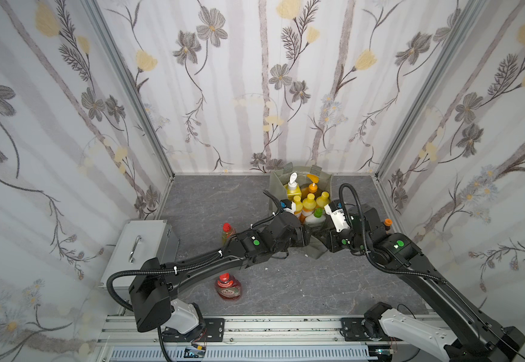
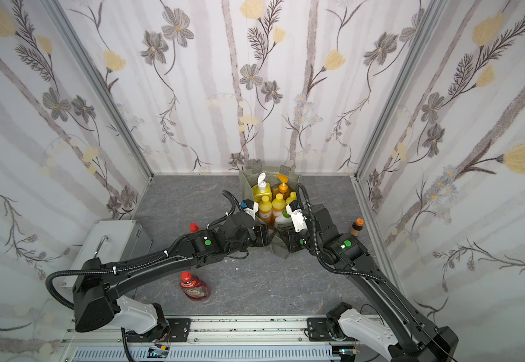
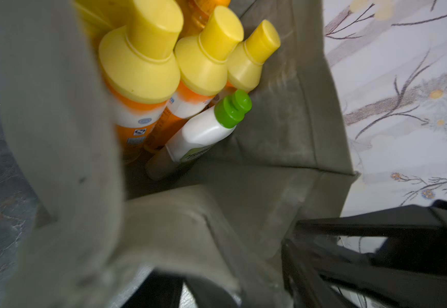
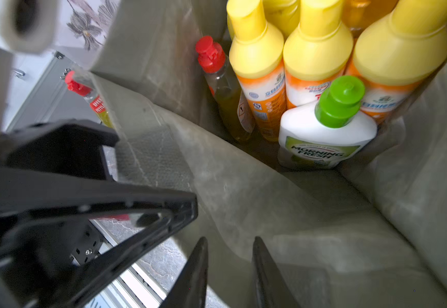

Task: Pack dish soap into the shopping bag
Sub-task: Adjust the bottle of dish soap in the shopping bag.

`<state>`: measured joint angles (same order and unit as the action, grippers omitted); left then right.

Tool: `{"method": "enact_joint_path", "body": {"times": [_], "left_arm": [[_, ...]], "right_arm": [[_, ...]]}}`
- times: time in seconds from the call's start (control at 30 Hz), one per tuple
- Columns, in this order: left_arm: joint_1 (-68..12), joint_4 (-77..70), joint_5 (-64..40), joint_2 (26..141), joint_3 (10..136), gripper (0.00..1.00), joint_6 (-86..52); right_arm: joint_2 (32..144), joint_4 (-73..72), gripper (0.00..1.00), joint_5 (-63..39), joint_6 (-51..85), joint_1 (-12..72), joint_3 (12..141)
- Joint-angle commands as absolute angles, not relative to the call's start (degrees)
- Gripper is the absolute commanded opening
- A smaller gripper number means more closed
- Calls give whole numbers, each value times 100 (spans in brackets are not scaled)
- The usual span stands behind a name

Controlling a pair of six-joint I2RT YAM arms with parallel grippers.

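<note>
We are seemingly holding the shopping bag (image 4: pixel 243 192) open, right end effector (image 4: pixel 229 241) pinching its front wall narrowly (left end effector (image 1: pixel 305 235): we cannot tell), next needing the red bottle (image 1: pixel 229 286) fetched.

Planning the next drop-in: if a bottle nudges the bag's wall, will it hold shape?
Probably not: the bag wall looks soft, creased and sagging. The bag itself seems unlikely to slide or tip, since packed bottles weigh it down.

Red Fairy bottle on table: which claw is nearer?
Left. The left claw is at the shopping bag's front rim, on the red Fairy bottle's side; the right claw sits just beyond it, farther off.
</note>
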<state>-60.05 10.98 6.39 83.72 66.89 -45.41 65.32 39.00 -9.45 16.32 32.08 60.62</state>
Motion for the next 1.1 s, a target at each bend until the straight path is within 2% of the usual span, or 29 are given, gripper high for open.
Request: {"method": "enact_joint_path", "body": {"times": [0.0,0.1,0.23,0.4,0.87,1.07], "left_arm": [[-6021,1078,787,8289,6528,34,-4719],[-6047,945,670,8376,6441,28,-4734],[-6110,709,517,8549,6429,25,-4755],[-6154,581,554,8532,6385,25,-4711],[-6152,263,352,8498,6425,26,-4614],[-6152,199,310,8427,6392,25,-4592]], "right_arm": [[6474,3869,31,-704,1746,2926,6404],[6663,3802,32,-678,1791,2778,6877],[7207,3655,34,-821,1819,2794,7301],[7664,3415,36,-793,1819,2817,7329],[8918,3962,42,475,1809,2913,7590],[9444,4042,46,703,1837,2914,7819]]}}
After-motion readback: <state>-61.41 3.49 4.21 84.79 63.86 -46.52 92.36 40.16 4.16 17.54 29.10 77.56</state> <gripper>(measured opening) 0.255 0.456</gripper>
